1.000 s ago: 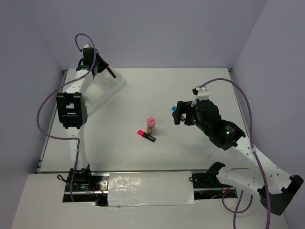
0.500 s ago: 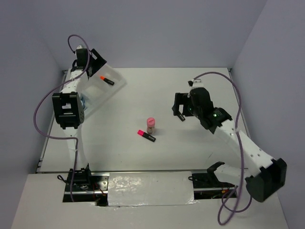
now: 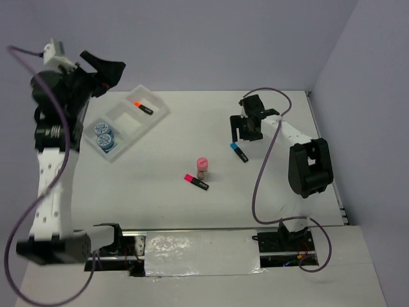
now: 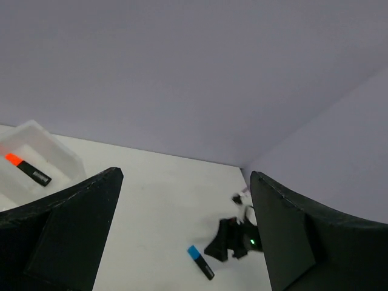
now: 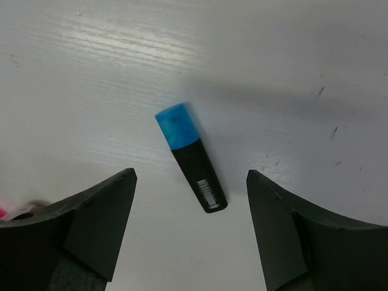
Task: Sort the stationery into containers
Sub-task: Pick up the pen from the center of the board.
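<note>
The white tray (image 3: 153,118) at the far left holds an orange-capped marker (image 3: 143,107) in one end compartment and two blue rolls (image 3: 104,135) in the other. My left gripper (image 3: 105,67) hangs open and empty, high above the tray; its view shows the tray (image 4: 57,151) and the orange marker (image 4: 27,168). A blue-capped marker (image 5: 191,157) lies flat on the table below the open fingers of my right gripper (image 5: 191,176), touching neither; from above, the blue marker (image 3: 238,152) sits just below that gripper (image 3: 244,131). A pink-capped bottle (image 3: 202,167) stands mid-table beside a pink-capped marker (image 3: 196,182).
Purple walls close in the table at the back and sides. The left wrist view also shows the right arm's gripper (image 4: 233,239) and the blue marker (image 4: 200,262) far across the table. The arm bases stand at the near edge.
My left gripper opened, dropped the orange marker into the tray and rose up and left. The right arm swung toward the far side, so the blue marker now lies below its narrowing fingers.
</note>
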`<state>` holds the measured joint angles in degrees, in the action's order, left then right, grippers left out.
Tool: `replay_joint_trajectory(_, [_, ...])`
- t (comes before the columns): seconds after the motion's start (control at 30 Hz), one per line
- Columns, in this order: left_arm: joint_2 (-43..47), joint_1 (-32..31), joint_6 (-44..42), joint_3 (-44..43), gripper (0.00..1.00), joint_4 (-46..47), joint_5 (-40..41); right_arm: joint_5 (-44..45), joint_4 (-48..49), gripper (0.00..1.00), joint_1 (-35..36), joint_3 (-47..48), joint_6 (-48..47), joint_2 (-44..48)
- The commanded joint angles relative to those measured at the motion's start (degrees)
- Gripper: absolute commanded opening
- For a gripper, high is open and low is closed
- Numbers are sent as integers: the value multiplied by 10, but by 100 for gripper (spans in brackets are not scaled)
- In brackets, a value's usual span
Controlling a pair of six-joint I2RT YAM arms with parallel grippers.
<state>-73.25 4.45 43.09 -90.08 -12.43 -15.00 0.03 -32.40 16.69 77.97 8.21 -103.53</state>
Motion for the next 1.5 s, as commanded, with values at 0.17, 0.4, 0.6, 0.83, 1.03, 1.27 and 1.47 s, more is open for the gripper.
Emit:
replay_joint_trajectory(0.17, [218,-1,-63,134,99,-117,-49,-21,-50,76,11,36,-40,-65])
replay_joint_trajectory(0.4, [257,-1,-100,180,99,-175,-58,-4,-37,69,41,-19,-29,-94])
replay_joint_trajectory(0.6, [281,-1,-99,220,99,-176,-67,48,-65,40,48,-12,-7,-103])
replay_joint_trajectory(0.83, [278,-3,-44,282,99,-89,-185,36,-23,11,76,-55,13,-32])
replay_joint_trajectory(1.03, [262,-101,10,281,99,-18,-130,102,-27,7,156,-50,89,140])
replay_joint_trajectory(1.27, [138,-295,17,211,99,23,-23,123,-39,7,288,17,139,253])
replay_joint_trajectory(1.47, [95,-331,44,202,99,87,-37,73,46,6,344,-20,139,344])
